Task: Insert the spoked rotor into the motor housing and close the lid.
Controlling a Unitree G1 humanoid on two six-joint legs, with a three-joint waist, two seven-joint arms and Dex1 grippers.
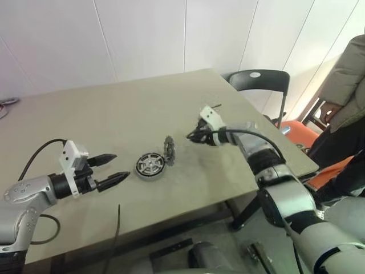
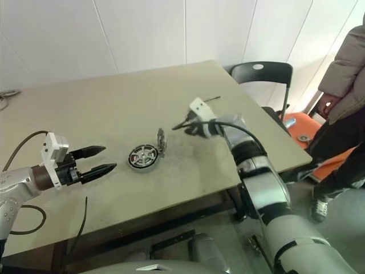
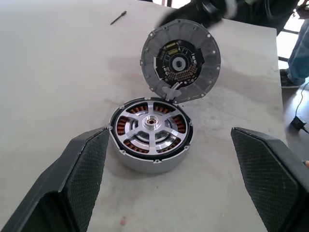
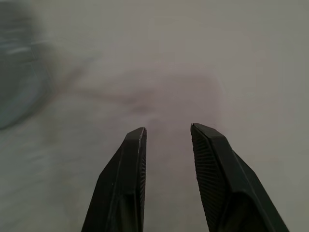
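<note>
Two parts of the motor are already joined: the spoked rotor (image 3: 152,123) sits down inside the motor housing (image 3: 150,163), its silver spokes level with the rim and the copper windings showing between them. The housing rests flat on the table (image 1: 114,114), toward the near edge and roughly midway along it. Just beside it, on the side toward the right gripper, the lid (image 3: 181,60) stands up on its rim with its inner face turned to the housing, its lower edge touching or nearly touching the shell; whether anything props it I cannot tell. Insertion looks finished and closing remains, so an upright lid would only need tipping over.

On the housing's left, the left gripper (image 1: 109,170) hovers near it with its fingers spread wide, empty, pointing at the shell as if to steady it. Beyond the lid, the right gripper (image 1: 194,137) hangs over bare table, fingers (image 4: 130,164) part-way apart and holding nothing.
</note>
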